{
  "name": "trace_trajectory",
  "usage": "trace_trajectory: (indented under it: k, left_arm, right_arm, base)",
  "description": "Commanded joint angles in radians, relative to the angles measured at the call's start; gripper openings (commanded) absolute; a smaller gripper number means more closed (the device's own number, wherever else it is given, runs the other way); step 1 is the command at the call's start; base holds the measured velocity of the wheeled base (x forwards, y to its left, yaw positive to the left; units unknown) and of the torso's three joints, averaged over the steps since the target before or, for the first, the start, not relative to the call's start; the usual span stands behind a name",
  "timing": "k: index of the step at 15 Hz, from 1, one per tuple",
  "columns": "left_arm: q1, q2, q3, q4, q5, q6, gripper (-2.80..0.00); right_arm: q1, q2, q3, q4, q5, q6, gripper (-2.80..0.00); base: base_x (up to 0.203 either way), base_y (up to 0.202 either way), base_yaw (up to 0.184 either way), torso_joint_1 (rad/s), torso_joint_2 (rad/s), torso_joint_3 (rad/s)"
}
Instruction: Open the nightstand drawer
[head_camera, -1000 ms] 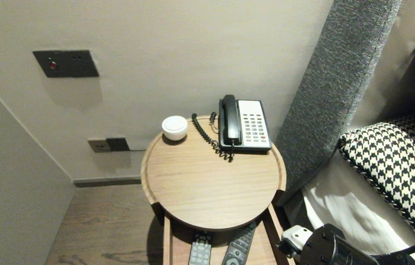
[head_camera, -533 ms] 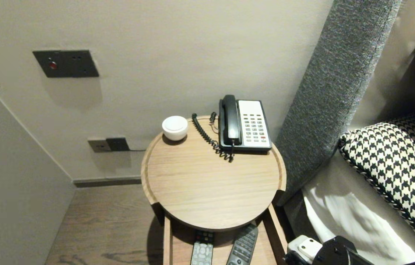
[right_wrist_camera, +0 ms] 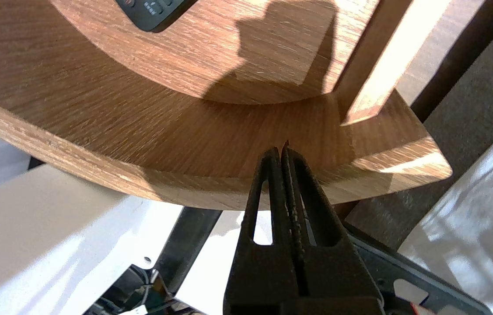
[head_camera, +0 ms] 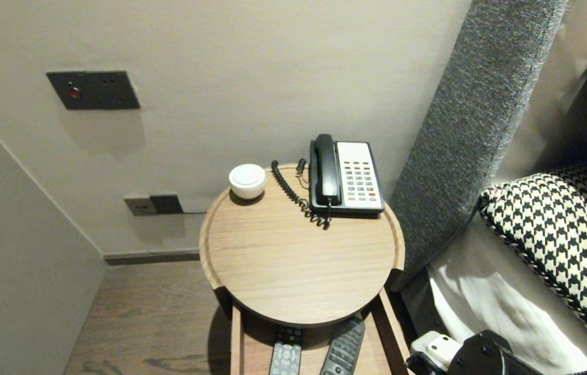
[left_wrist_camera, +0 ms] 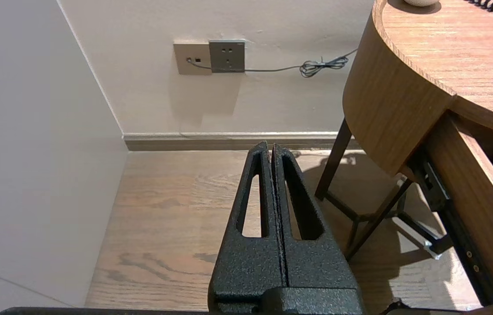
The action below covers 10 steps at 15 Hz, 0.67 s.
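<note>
A round wooden bedside table [head_camera: 298,260] has its drawer [head_camera: 236,344] pulled out toward me, with two remotes [head_camera: 285,357] [head_camera: 344,348] lying inside. My right arm [head_camera: 473,354] shows at the lower right of the head view, beside the drawer's right rail. In the right wrist view my right gripper [right_wrist_camera: 282,148] is shut and empty. Its tips reach over the rim of the drawer's curved front wall [right_wrist_camera: 141,144], near the right corner; contact is unclear. One remote [right_wrist_camera: 150,13] lies beyond. My left gripper [left_wrist_camera: 271,146] hangs shut over the floor, left of the table.
A black-and-white desk phone [head_camera: 348,177] with a coiled cord and a white round object [head_camera: 247,180] sit at the table's far edge. A grey headboard [head_camera: 470,130], a bed and a houndstooth pillow [head_camera: 559,234] lie to the right. Wall sockets [left_wrist_camera: 226,56] and table legs [left_wrist_camera: 333,166] are to the left.
My right wrist has drawn back toward the lower right of the head view. The remotes sit slightly nearer me, so the drawer has slid out a little. The left arm is still.
</note>
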Motion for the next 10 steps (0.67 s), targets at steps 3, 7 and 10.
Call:
trace_trajectory:
  k: [3, 7, 10]
  left_arm:
    - [0.0, -0.002, 0.0, -0.001, 0.0, -0.001, -2.8]
    - [0.0, -0.002, 0.0, -0.001, 0.0, 0.0, -2.8]
    - [0.0, -0.002, 0.0, -0.001, 0.0, 0.0, -2.8]
  right_arm:
    - [-0.11, 0.064, -0.163, 0.004, -0.01, 0.004, -2.8]
    - [-0.136, 0.164, -0.29, 0.007, -0.02, 0.127, -2.8]
    - [-0.121, 0.227, -0.339, 0.003, -0.021, 0.242, -2.8]
  base:
    - [0.0, 0.0, 0.0, 0.0, 0.0, 0.0]
    - [0.0, 0.0, 0.0, 0.0, 0.0, 0.0]
    - [0.0, 0.0, 0.0, 0.0, 0.0, 0.0]
